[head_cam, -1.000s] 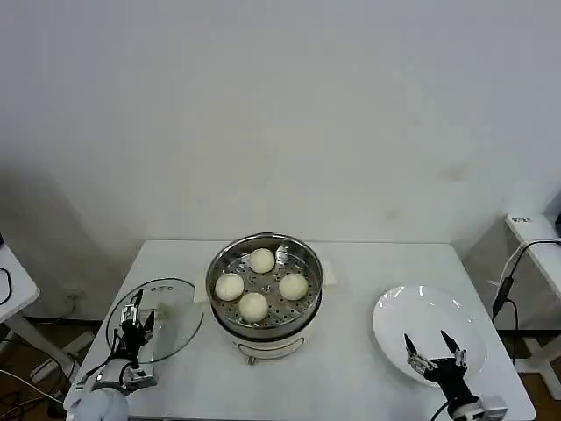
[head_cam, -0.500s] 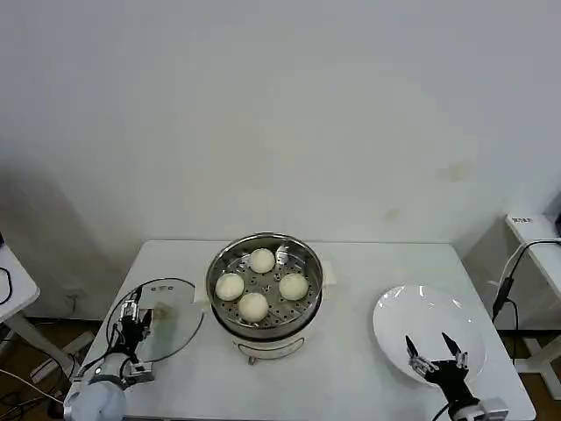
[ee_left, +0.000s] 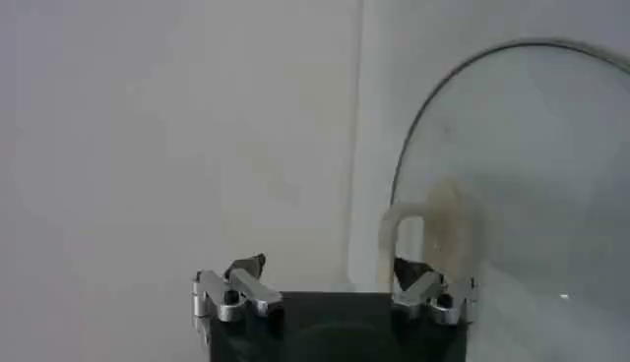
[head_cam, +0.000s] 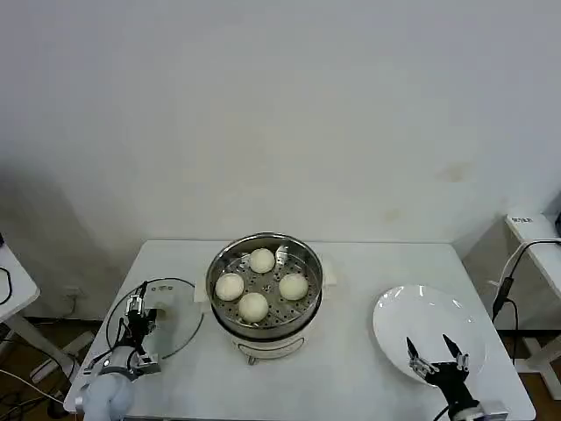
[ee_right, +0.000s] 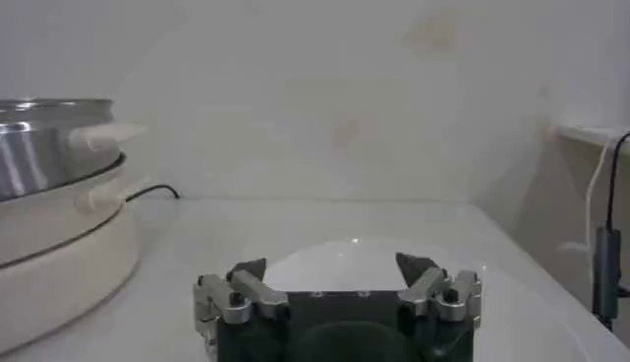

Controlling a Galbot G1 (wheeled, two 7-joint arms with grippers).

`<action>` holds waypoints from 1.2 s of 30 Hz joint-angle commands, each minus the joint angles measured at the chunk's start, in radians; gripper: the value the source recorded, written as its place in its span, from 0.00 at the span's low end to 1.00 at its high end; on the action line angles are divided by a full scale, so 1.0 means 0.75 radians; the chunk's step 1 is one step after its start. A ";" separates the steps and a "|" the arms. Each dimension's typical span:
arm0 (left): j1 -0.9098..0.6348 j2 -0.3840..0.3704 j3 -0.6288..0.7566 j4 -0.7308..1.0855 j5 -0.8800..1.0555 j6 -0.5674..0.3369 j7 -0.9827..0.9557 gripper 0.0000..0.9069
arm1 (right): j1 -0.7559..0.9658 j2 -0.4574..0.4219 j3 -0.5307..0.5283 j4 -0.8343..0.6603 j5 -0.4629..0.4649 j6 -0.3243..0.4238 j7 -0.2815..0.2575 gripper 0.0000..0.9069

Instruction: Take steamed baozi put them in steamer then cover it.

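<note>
Several cream-white steamed baozi [head_cam: 262,260] lie on the perforated tray inside the shiny steamer [head_cam: 309,266] at the table's middle. The cover [head_cam: 178,317], a clear glass lid with a cream handle [ee_left: 434,223], lies flat on the table to the left of the steamer. My left gripper [head_cam: 140,323] hangs open over the lid's left part. In the left wrist view [ee_left: 328,269] one of its fingertips [ee_left: 409,271] is close by the handle, and nothing is between them. My right gripper [head_cam: 428,344] [ee_right: 332,268] stands open and empty over the near edge of the white plate.
A flat white plate [head_cam: 421,307] [ee_right: 345,258] lies at the table's right with nothing on it. The steamer's wall [ee_right: 44,143] and cream base [ee_right: 59,261] stand left of my right gripper. A black cable hangs at the far right [head_cam: 507,281].
My left gripper has shifted slightly right, further in over the lid. The right gripper has sunk a little toward the near edge. The baozi and the steamer are unmoved.
</note>
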 commanded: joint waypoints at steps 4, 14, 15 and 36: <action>-0.076 -0.023 0.006 0.145 -0.005 0.003 -0.106 1.00 | -0.006 0.009 0.001 -0.009 -0.016 0.012 0.001 1.00; -0.075 -0.020 0.008 0.172 -0.017 -0.001 -0.139 0.31 | -0.010 0.012 -0.007 -0.008 -0.020 0.015 -0.001 1.00; -0.075 -0.020 0.008 0.174 -0.017 -0.001 -0.140 0.16 | -0.012 0.013 -0.007 -0.010 -0.021 0.016 -0.002 1.00; -0.081 -0.037 0.005 0.181 -0.006 0.000 -0.136 0.00 | 0.000 0.024 -0.015 -0.031 -0.034 0.031 -0.006 1.00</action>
